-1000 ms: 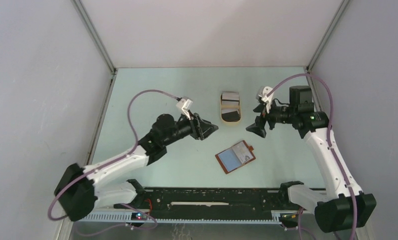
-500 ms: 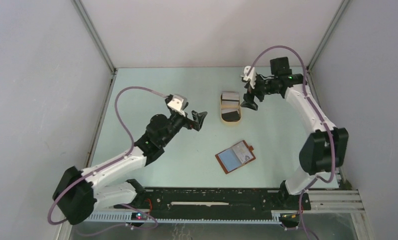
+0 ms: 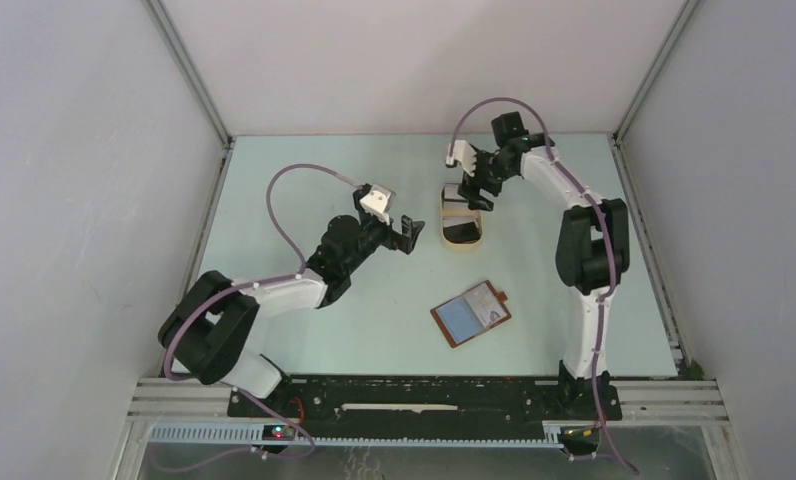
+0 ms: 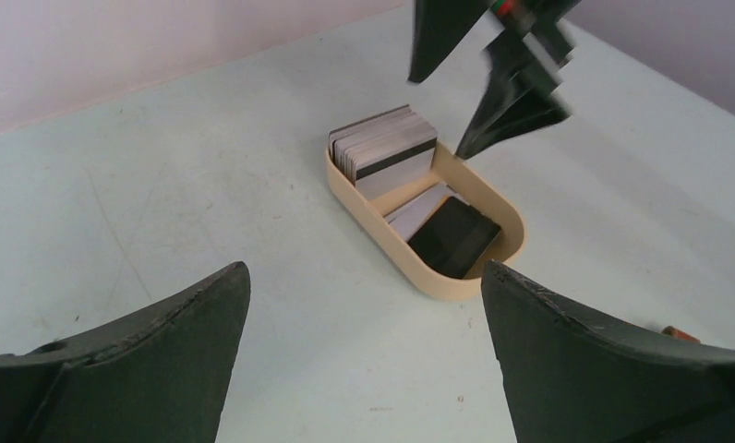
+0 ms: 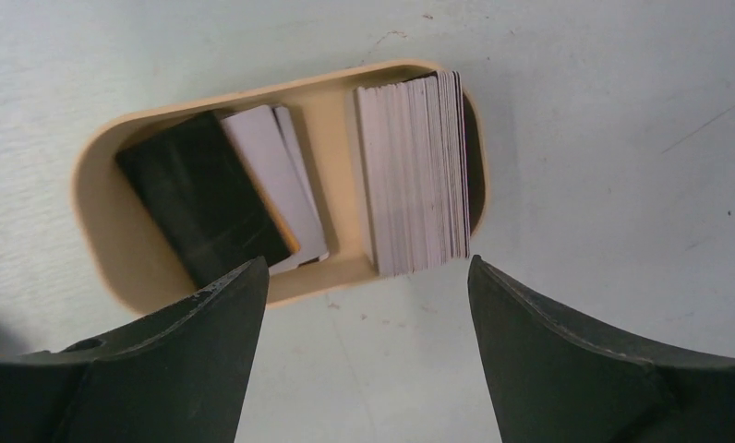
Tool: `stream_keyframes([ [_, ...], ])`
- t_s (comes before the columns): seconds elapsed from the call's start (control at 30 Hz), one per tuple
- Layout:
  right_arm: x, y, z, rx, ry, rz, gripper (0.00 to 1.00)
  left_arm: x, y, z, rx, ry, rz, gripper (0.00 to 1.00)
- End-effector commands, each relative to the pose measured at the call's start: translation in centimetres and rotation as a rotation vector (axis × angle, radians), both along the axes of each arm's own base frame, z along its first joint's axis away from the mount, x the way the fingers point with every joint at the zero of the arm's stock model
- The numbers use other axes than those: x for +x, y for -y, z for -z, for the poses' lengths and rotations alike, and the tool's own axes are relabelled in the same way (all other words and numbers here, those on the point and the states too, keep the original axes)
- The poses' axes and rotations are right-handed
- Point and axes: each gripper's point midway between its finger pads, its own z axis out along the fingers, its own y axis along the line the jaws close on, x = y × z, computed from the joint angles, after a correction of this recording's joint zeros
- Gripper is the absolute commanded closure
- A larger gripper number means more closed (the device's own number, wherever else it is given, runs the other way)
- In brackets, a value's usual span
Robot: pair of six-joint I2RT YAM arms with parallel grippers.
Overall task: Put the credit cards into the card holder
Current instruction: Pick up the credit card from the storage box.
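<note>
Right gripper (image 3: 477, 195), jaws spread, hangs over the credit cards (image 3: 460, 198) in the tray (image 3: 462, 247), upper centre. The left gripper (image 3: 413, 232) is spread too. Only the overhead view shows the card holder (image 3: 471, 313) whole.

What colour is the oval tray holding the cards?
Tan, a pale beige; the small oval tray shows best in the right wrist view.
</note>
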Motion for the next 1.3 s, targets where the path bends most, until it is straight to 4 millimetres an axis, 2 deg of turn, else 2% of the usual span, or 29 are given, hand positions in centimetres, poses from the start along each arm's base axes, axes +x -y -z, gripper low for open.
stream_keyframes([
  [0.0, 3.2, -1.1, -0.2, -0.075, 0.092, 0.049, 0.13, 0.8, 0.8, -2.4, -0.108, 0.059, 0.053, 0.0],
  [0.2, 4.6, -2.6, 1.2, -0.131, 0.141, 0.062, 0.12, 1.4, 0.9, -1.0, -0.106, 0.022, 0.068, 0.01],
  [0.37, 5.5, -2.4, 1.9, -0.163, 0.168, 0.086, 0.12, 1.8, 0.9, -0.4, -0.103, 0.011, 0.064, 0.01],
  [0.83, 5.6, -2.5, 3.9, -0.205, 0.179, 0.084, 0.16, 2.2, 0.7, 0.3, -0.107, -0.005, 0.065, 0.01],
  [1.1, 5.9, -2.4, 4.2, -0.221, 0.197, 0.097, 0.14, 2.3, 0.7, 0.4, -0.113, -0.011, 0.07, 0.01],
  [1.27, 6.2, -2.1, 3.6, -0.214, 0.207, 0.116, 0.16, 2.3, 0.6, 0.4, -0.117, -0.013, 0.072, 0.01],
])
